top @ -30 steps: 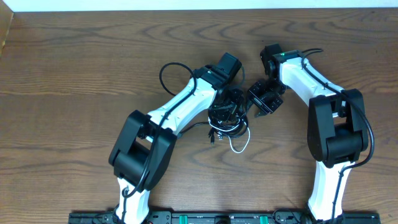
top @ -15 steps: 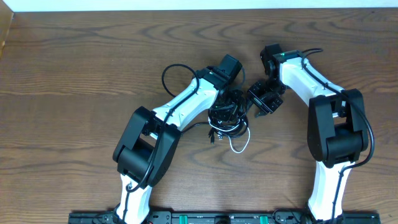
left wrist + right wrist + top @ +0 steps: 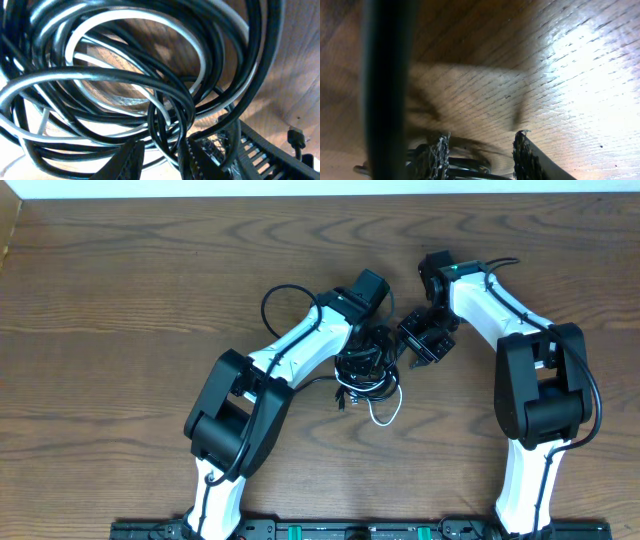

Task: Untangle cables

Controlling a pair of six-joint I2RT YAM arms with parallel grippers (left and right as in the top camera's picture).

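The cables [image 3: 366, 368] sat in one tight black knot on the tabletop [image 3: 120, 300], right in the middle between the two arms, with a white cable [image 3: 384, 416] looping out of the near side. The left gripper [image 3: 161, 145] was buried in the pile. Its wrist view was filled with black and white coils, and a black loop dropped straight down between its fingers [image 3: 131, 159]. The jaws were narrowly apart around that loop, though whether they were actually pinching it I could not tell. Over on the other side, the right gripper [image 3: 481, 136] sat low, just beside the knot, jaws partly apart with black cable showing between its fingers [image 3: 436, 155].
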